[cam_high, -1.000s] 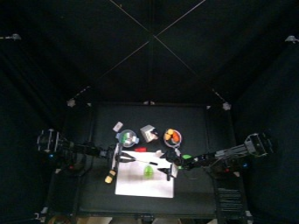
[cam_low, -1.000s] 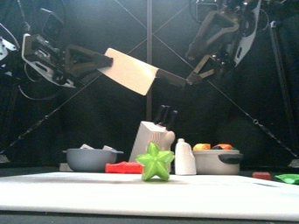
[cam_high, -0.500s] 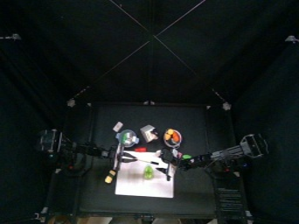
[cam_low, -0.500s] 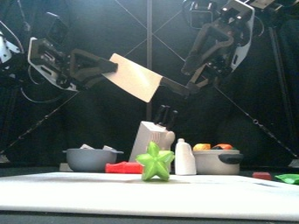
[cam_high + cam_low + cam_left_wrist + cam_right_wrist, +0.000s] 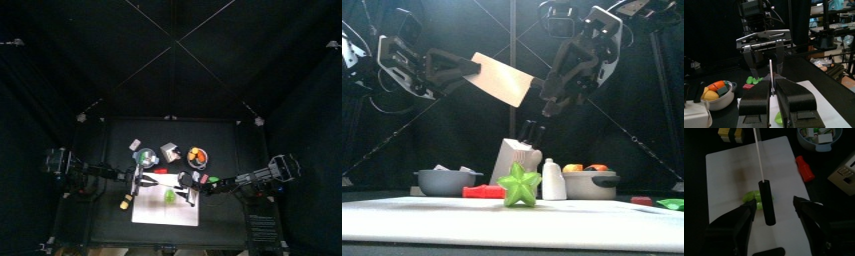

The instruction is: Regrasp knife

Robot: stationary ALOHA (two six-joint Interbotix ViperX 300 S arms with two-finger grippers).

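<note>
Left hand (image 5: 773, 102) gripping knife (image 5: 505, 80) blade, right hand (image 5: 774, 210) spread around handle, contact unclear

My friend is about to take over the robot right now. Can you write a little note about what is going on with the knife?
Left gripper: jaws shut on the knife's blade, holding the knife in the air above the white cutting board.
Right gripper: jaws open, one on each side of the black handle, not yet closed on it.
Done: knife lifted, right gripper lined up on the handle.
Left: close the right jaws on the handle, then let go with the left.
The green star toy sits on the board below.
</note>
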